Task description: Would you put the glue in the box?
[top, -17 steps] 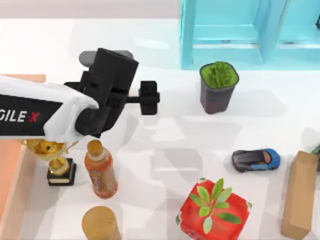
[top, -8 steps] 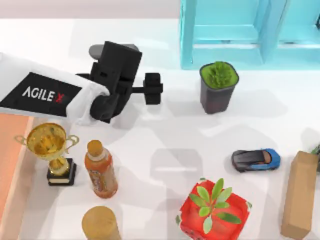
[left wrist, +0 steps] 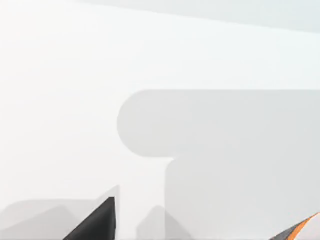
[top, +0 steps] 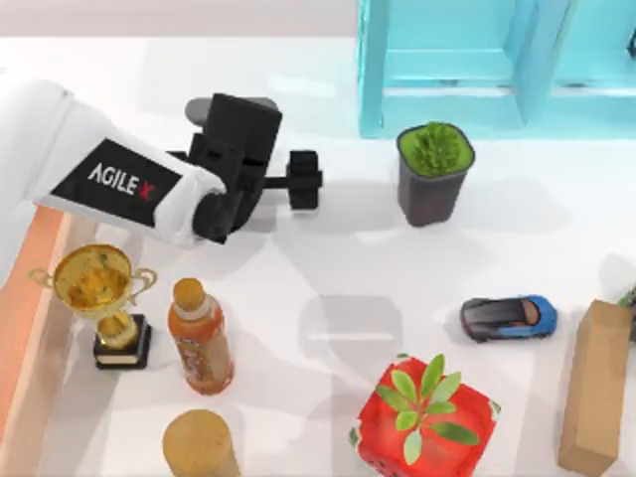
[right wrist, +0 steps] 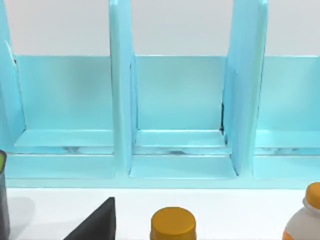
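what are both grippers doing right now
left gripper: above the table's rear left, cannot tell if open or holding anything.
right gripper: facing the blue shelf, cannot tell.

A pale surface (left wrist: 75,75) carries a broad grey shadow (left wrist: 225,150). A dark finger (left wrist: 97,225) of the gripper pokes in at one edge, and an orange sliver (left wrist: 302,229) shows at the corner.

On the worktop (top: 328,258), the trophy (top: 99,298) stands just left of the drink bottle (top: 199,338), the toy car (top: 509,317) well right, the potted plant (top: 434,171) behind it.
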You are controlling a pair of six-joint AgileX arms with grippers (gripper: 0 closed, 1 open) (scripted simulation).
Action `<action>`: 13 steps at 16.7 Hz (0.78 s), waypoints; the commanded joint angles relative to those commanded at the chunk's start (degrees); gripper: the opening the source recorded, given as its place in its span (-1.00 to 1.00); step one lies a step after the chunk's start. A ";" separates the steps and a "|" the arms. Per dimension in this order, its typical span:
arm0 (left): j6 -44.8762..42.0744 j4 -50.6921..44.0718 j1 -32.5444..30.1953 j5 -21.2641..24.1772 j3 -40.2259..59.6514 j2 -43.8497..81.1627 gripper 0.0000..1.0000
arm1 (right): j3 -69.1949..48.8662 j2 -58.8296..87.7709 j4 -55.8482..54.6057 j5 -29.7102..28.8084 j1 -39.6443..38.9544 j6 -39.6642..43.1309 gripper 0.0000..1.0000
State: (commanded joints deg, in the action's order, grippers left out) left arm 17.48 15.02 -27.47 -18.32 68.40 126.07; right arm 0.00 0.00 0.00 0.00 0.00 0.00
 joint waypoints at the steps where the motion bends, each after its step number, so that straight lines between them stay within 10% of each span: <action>1: 0.00 0.00 0.00 0.00 0.00 0.00 1.00 | 0.00 0.00 0.00 0.00 0.00 0.00 1.00; 13: 0.00 0.00 0.00 0.00 0.00 0.00 -0.66 | 0.00 0.00 0.00 0.00 0.00 0.00 1.00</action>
State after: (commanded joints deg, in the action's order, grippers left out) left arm 17.48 15.02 -27.47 -18.32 68.40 126.07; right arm 0.00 0.00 0.00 0.00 0.00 0.00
